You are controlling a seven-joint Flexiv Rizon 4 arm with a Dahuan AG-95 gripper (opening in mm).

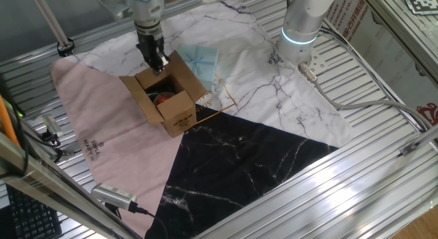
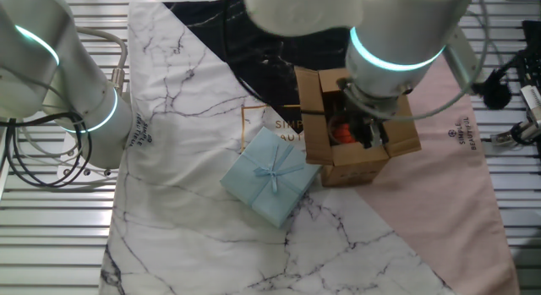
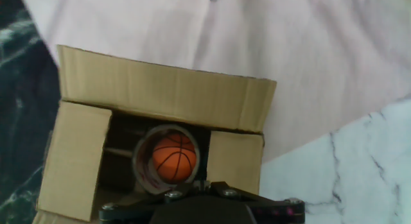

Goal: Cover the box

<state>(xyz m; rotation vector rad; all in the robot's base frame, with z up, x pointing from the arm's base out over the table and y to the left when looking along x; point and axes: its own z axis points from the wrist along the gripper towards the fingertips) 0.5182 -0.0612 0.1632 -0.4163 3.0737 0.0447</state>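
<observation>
The box [image 1: 174, 109] [image 2: 359, 166] is a small brown cardboard carton standing open on the patchwork cloth, its flaps [image 3: 160, 89] spread outward. Inside it lies an orange ball [image 3: 174, 156] within a pale ring. My gripper [image 1: 160, 64] [image 2: 369, 134] [image 3: 201, 184] hangs at the box's rim, over one edge of the opening. Its fingers look pressed together with no gap. The flap on that side is hidden under the gripper body in the hand view, so I cannot tell whether it is touched.
A pale blue wrapped parcel [image 2: 270, 175] [image 1: 202, 61] lies right beside the box. The base of my white arm [image 1: 301, 27] [image 2: 76, 101] stands at the cloth's edge. The cloth has pink [image 1: 102, 122], black [image 1: 239, 164] and white marble [image 2: 211, 244] panels over a ribbed metal table [image 1: 383, 184].
</observation>
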